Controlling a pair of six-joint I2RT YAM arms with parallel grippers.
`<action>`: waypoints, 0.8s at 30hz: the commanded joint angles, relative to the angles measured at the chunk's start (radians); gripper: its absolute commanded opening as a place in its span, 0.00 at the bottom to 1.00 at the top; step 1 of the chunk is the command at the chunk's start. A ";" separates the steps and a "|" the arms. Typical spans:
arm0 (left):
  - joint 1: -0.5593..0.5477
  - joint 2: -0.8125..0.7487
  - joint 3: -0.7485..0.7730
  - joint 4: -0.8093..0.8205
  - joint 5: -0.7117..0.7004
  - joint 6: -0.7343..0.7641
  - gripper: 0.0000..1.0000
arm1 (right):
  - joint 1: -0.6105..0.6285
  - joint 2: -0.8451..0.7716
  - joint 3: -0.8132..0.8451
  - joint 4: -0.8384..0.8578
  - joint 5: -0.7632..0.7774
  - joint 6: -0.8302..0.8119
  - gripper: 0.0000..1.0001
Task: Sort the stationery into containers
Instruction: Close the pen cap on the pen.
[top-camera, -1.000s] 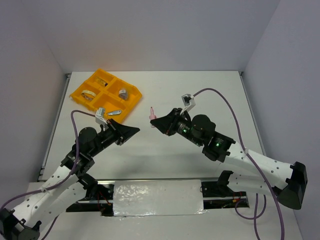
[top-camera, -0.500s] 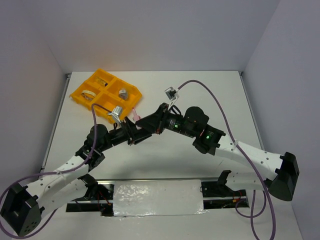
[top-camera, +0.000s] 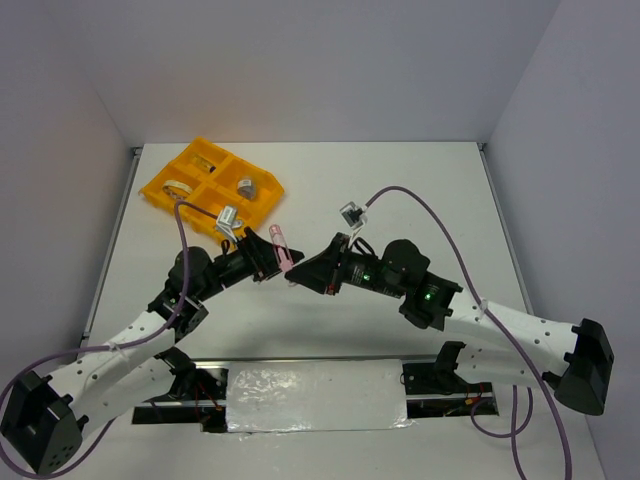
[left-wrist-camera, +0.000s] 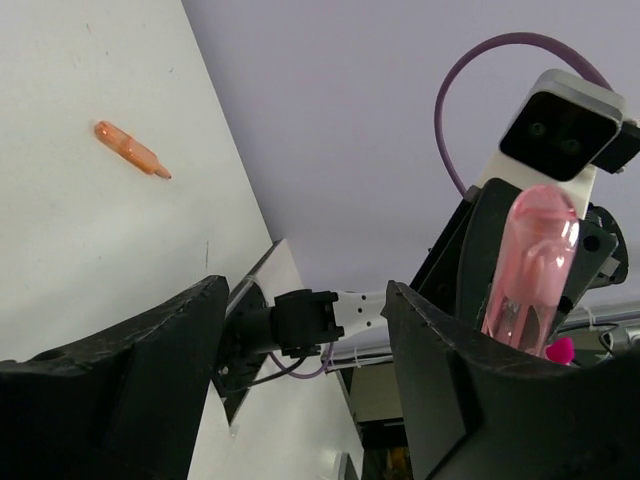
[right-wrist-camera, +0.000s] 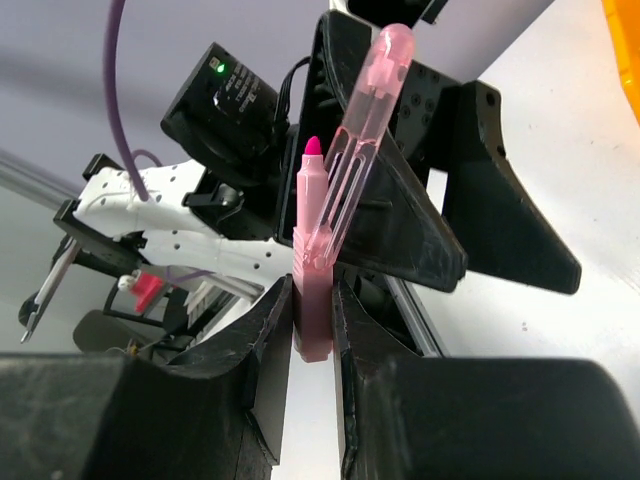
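The left gripper (top-camera: 268, 254) is standing with fingers spread, the pink piece (top-camera: 283, 247) rising just beside one of them; the right gripper (right-wrist-camera: 312, 320) is pinching that piece at its lower end (tip up); beyond the left fingers, the orange-yellow tray (top-camera: 150, 191) is carrying a beige tape ring (top-camera: 178, 188) and a grey-topped jar (top-camera: 246, 186) in separate compartments.

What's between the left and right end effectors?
The pink marker: the right end effector is shut on its barrel, its cap up against the open left end effector. Clearest in the right wrist view.
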 joint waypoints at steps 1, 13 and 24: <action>-0.003 -0.010 0.020 0.135 0.007 0.047 0.78 | 0.010 -0.028 -0.019 0.001 0.008 -0.001 0.00; -0.005 -0.072 -0.006 0.121 -0.023 0.132 0.77 | 0.012 -0.036 -0.024 -0.032 0.027 -0.003 0.00; -0.003 -0.121 -0.003 0.089 -0.033 0.193 0.76 | 0.011 -0.002 0.016 -0.056 0.031 0.005 0.00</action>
